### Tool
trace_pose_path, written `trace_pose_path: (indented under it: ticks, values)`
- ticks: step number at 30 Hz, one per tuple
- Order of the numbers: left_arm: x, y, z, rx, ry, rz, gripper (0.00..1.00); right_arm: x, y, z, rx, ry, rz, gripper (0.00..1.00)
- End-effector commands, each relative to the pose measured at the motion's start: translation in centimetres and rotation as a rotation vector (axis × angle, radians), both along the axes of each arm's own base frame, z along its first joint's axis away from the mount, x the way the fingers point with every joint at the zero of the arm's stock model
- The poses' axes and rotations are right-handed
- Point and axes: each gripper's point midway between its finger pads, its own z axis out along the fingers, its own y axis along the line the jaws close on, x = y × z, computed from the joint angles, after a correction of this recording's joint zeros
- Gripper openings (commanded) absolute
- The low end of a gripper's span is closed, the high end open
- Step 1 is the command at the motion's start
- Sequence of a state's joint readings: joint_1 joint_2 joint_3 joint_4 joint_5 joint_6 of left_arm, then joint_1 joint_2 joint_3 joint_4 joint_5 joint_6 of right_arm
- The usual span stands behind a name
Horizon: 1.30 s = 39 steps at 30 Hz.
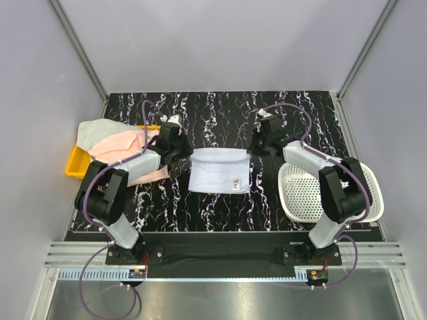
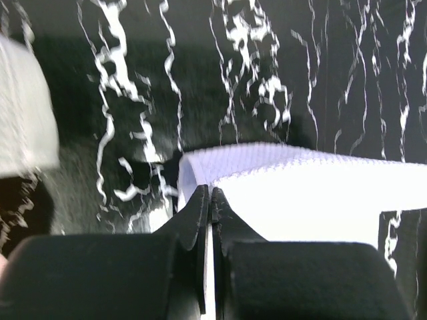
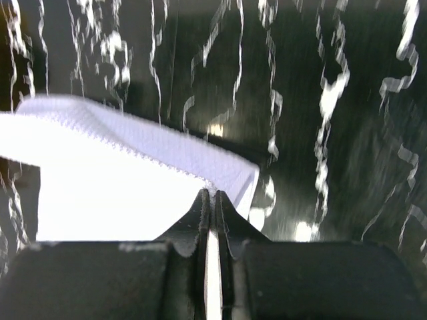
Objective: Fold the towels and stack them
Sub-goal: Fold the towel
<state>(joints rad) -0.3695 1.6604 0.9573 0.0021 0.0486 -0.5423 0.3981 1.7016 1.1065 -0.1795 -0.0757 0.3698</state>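
While 2 arms reach out from the near edge of the black marbled table (image 1: 220, 213), 1 pale blue towel (image 1: 220, 172) lies flat between them, mid-table. It carries a small label (image 1: 235, 183) on its near-right part. White mesh basket (image 1: 300, 193) sits just right of the pale blue towel, toward the near side, partly under the right arm. Yellow tray (image 1: 72, 165) sits well left of the pale blue towel, holding a pink towel (image 1: 123, 145) and a whitish towel (image 1: 97, 130) in a loose heap. The pink one spills over the tray's right side toward the pale blue towel, under the left arm.

Left gripper (image 1: 180, 148) is at the pale blue towel's far-left corner, jaws together and pinching the cloth. In the left wrist view the edge runs right into the closed fingertips (image 2: 197, 213). Right gripper (image 1: 256, 144) is at the far-right corner, jaws clamped on that corner. In the right wrist view the corner is raised a little off the table at the fingertips (image 3: 200, 213). The towel's far edge looks doubled over into a narrow band.
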Motion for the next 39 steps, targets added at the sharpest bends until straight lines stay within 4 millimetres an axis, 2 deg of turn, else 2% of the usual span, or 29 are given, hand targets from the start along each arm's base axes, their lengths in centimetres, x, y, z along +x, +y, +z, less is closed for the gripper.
trace_pose_path:
  ticks: [1,2,3,5,6,7,14,24,30,39]
  values:
    - [0.3,-0.8,3.6,-0.073,-0.132,-0.017,0.00,-0.6,0.1,2.7,0.075,-0.073,-0.001,0.02]
    - [-0.2,-1.1,3.7,-0.079,-0.135,-0.031,0.00,-1.0,0.1,2.6,0.087,-0.066,-0.001,0.02]
    - [-0.9,-1.0,2.9,-0.073,-0.119,-0.035,0.00,-1.7,0.0,2.6,0.093,-0.067,0.004,0.02]
    - [-1.5,-0.9,3.4,-0.078,-0.140,-0.033,0.00,-2.8,0.1,2.1,0.099,-0.048,0.011,0.02]
    - [-2.1,-0.8,2.7,-0.075,-0.125,-0.033,0.00,-3.2,0.2,2.4,0.106,-0.054,0.015,0.02]
    - [-2.3,-0.7,3.3,-0.080,-0.138,-0.033,0.00,-3.7,0.3,2.4,0.112,-0.047,0.022,0.02]
    - [-4.4,-0.4,2.8,-0.061,-0.127,-0.041,0.00,-6.9,0.5,0.6,0.105,-0.006,0.028,0.02]
    - [-7.0,-0.2,2.4,-0.048,-0.121,-0.056,0.00,-9.5,0.5,0.4,0.104,0.012,0.026,0.02]
    - [-8.4,-0.2,1.3,-0.031,-0.093,-0.065,0.00,-10.9,0.2,0.1,0.113,0.023,0.024,0.02]
    - [-9.8,-0.6,0.0,-0.027,-0.069,-0.082,0.00,-12.8,0.5,-1.5,0.128,0.070,0.027,0.02]
